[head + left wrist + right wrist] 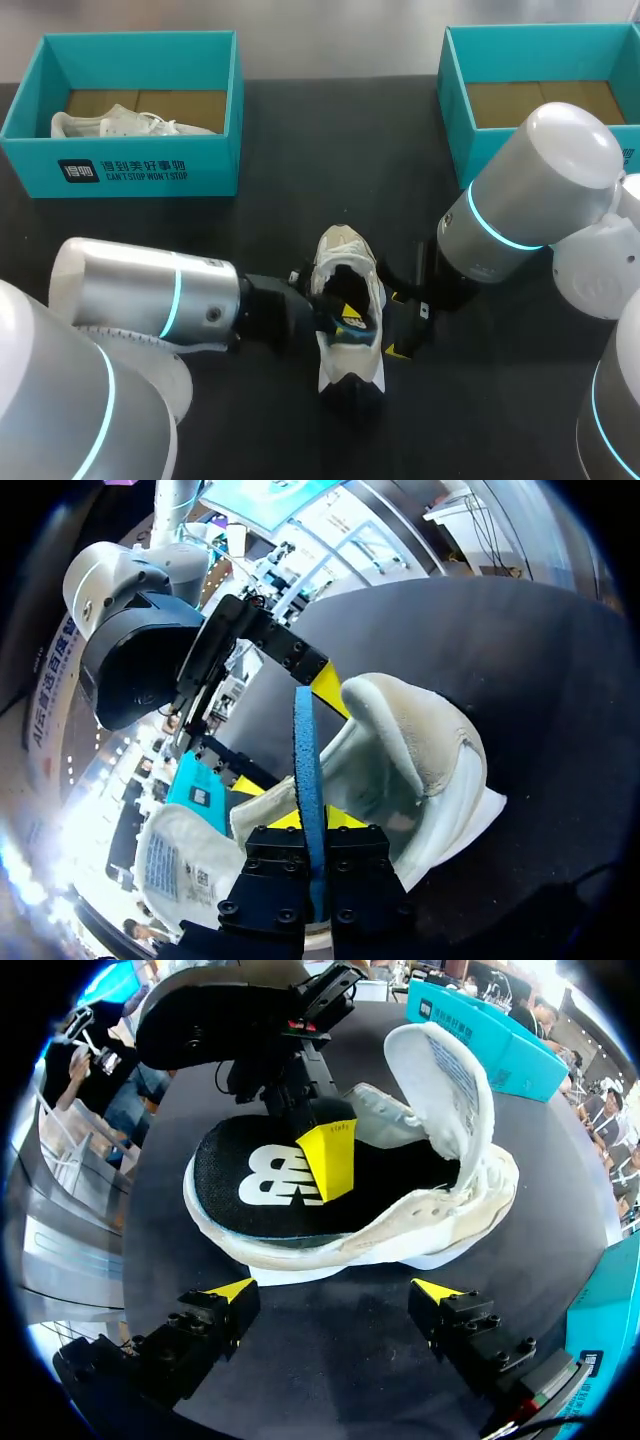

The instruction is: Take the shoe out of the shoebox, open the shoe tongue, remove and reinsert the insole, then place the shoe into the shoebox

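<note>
Mid-table, unboxed, the shoe (338, 258) lies with its tongue (440, 1070) folded open. The left gripper (313, 820) is clamped on the insole (270, 1185), which sits partly inside. At three o'clock the right gripper (335, 1290) hangs, fingers apart. Seating and boxing remain, I'd judge.

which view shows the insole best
The right wrist view: the insole lies face-up in the shoe, most of its black top visible. The left wrist view shows only its blue edge, pinched in the left hand. The head view shows only a small part of it inside the shoe's opening.
</note>
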